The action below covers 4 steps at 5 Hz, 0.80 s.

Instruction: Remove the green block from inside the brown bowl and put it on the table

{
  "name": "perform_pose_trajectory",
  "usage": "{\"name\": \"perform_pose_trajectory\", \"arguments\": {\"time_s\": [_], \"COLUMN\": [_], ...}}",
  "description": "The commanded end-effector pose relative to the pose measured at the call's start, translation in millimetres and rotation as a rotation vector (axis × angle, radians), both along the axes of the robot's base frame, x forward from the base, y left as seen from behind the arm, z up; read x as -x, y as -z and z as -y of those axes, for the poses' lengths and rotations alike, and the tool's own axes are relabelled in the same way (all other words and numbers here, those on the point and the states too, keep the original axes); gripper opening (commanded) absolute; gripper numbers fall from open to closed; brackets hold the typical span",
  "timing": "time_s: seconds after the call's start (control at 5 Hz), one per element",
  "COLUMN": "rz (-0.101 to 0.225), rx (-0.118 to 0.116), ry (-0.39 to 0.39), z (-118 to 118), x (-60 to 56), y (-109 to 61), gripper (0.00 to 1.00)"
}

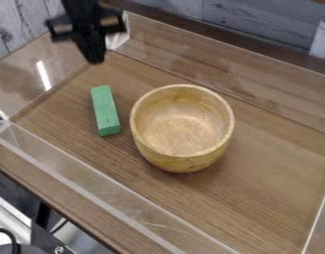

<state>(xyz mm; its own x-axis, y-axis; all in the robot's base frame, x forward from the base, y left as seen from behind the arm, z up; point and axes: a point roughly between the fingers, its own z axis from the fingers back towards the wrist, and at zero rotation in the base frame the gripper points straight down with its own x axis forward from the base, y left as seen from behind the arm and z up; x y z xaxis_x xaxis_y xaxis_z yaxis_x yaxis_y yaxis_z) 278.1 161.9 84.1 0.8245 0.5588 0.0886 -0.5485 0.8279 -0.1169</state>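
Camera: we look down at an angle on the table, a brown tabletop with visible wood grain. The green block lies directly on this surface, outside the brown bowl and just to its left in the view. We note a narrow gap between the two, so block and bowl do not touch. The block rests flat, its long side running from the upper part of the view toward the lower, with its lower end slightly nearer the bowl. Its bright green top is fully exposed.

The bowl stands upright near the middle of the view, its round mouth facing up. We can see its thick, light-brown rim and its pale inner wall and floor; nothing lies inside. The bowl is clearly wider than the block is long.

At the upper left we find the black gripper, beyond the block and apart from both block and bowl. Its fingers are pressed together, with nothing pinched between them. The outline is dark and blurred, and we cannot tell its height above the table.

Along the lower left we observe a low clear wall bordering the tabletop. Dark equipment occupies the lower-left corner beyond it. A white object, cut off by the frame, appears at the upper right; we cannot tell what it is.
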Motion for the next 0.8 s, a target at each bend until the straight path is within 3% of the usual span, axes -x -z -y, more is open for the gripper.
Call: {"name": "perform_pose_trajectory", "arguments": {"time_s": [0.0, 0.4, 0.6], "rz": [0.032, 0.013, 0.007], "rx": [-0.054, -0.077, -0.079], "ry": [0.002, 0.003, -0.006], "z": [-7, -12, -16], "x": [-5.1, -5.9, -7.2], "y": [7.5, 35.3, 38.4], "gripper": [0.00, 0.00, 0.00]}}
